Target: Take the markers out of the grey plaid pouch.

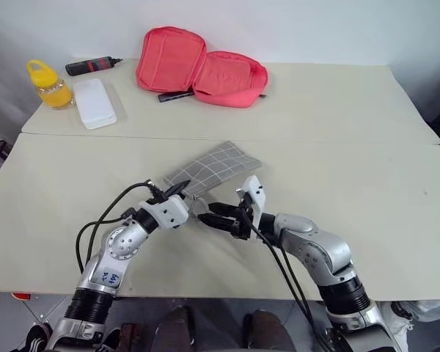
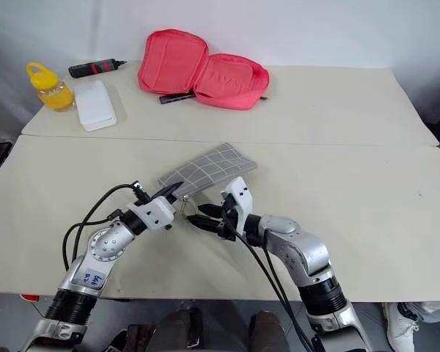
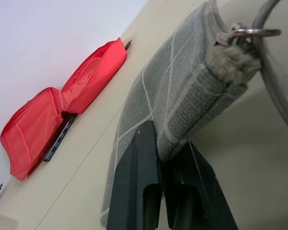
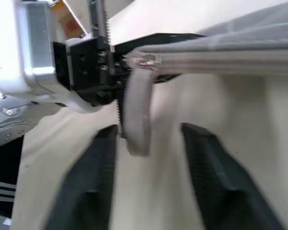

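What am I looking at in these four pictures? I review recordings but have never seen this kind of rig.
It is a two-armed humanoid robot at a pale table. Two pictures come from cameras in its head, looking down over its arms; the other two come from a camera on each wrist, looking along that arm's black jaws.

The left gripper is shut on the near edge of the grey plaid pouch, lifting that end. The right gripper stands open just under the pouch's metal ring, holding nothing.

At the far side lie an opened coral-red zip case, a black-and-red tube, a yellow bottle and a white box. No markers are out of the pouch yet.
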Motion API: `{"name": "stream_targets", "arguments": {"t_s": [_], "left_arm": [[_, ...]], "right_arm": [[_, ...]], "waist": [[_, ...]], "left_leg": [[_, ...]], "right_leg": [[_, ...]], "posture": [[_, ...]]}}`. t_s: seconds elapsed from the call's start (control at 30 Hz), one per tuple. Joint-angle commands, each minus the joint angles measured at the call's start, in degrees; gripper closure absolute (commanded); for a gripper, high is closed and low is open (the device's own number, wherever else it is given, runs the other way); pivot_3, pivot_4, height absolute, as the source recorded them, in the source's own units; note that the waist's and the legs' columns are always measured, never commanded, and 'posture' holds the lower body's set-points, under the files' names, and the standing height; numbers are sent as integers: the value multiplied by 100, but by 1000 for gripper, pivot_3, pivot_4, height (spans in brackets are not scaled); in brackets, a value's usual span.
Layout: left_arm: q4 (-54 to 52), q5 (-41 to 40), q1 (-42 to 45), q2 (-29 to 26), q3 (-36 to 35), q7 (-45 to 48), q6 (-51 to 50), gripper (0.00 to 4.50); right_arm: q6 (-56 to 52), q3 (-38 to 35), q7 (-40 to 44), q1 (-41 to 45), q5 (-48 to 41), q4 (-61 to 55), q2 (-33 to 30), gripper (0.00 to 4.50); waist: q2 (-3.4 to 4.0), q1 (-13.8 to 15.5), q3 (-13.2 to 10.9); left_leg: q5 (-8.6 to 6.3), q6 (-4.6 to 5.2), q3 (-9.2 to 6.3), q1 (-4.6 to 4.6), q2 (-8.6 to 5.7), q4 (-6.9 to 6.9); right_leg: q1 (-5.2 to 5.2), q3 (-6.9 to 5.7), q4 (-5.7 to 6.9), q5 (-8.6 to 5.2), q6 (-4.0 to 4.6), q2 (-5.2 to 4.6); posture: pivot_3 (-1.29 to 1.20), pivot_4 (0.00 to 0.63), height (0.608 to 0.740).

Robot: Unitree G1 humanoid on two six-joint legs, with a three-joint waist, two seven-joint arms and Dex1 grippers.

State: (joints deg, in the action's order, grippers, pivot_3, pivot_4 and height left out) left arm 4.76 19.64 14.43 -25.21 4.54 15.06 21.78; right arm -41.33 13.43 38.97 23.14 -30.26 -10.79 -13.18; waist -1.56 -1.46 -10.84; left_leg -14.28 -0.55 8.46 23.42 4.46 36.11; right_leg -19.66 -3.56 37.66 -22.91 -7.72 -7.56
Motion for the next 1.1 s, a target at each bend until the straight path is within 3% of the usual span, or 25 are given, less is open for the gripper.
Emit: {"name": "stream_targets", "arguments": {"t_s": [0.03, 0.1, 0.27, 0.43, 0.63, 0.87, 1.0, 1.1], "left_arm": [[-182, 43, -44, 50, 167, 25, -34, 4500], [-250, 8, -78, 35, 157, 39, -45, 4500], [-460, -467, -300, -45, -57, 220, -80, 4500], [-779, -1859, -556, -112, -437, 905, -318, 4500], [-820, -3196, -840, -675, -959, 2016, -322, 4500], [-545, -3104, -802, -769, -1125, 2136, -184, 4500], [-535, -2941, -694, -631, -991, 2029, -192, 4500], [-512, -2832, -648, -577, -976, 1937, -225, 4500]], "right_arm": [[202, -50, 111, 55, 69, -2, -44, 3804], [290, -140, 120, 87, 125, 107, -66, 4480], [576, -477, 190, 263, 230, 439, -278, 4480], [867, -798, 453, 464, 389, 834, -787, 4480], [1538, -1190, 835, 765, 791, 1849, -1621, 4480], [2026, -1351, 1108, 896, 968, 2404, -1917, 4480], [1830, -1363, 1349, 779, 776, 1990, -1955, 3545], [1448, -1327, 1951, 570, 618, 1511, -2477, 2571]], "waist": [[0, -1, 0], [0, -3, 0], [0, -10, 0], [-1, -30, -1], [0, -28, -1], [-1, -40, -2], [0, -29, -2], [0, -5, -3]], "left_leg": [[0, 0, 0, 1, 0, 0], [0, -1, 0, 1, 0, 0], [-1, -4, 1, 3, 1, 0], [1, -13, 6, 5, 6, -2], [4, -18, 11, 11, 7, 2], [4, -19, 17, 10, 7, 1], [5, -20, 17, 11, 9, 2], [5, -19, 16, 13, 8, 2]], "right_leg": [[0, 0, -2, 0, 0, 0], [0, -1, -2, 0, 0, 0], [-3, -1, -4, 0, 0, 0], [-10, 0, -4, 0, 0, 4], [-15, 0, -8, 0, 0, 4], [-15, 2, -14, 0, 0, 8], [-15, 2, -13, 0, 0, 8], [-15, 2, -14, 0, 0, 6]], "posture": [[0, 150, 740], [0, 150, 740], [0, 150, 740], [0, 150, 740], [0, 150, 740], [0, 150, 740], [0, 150, 740], [0, 150, 740]]}}
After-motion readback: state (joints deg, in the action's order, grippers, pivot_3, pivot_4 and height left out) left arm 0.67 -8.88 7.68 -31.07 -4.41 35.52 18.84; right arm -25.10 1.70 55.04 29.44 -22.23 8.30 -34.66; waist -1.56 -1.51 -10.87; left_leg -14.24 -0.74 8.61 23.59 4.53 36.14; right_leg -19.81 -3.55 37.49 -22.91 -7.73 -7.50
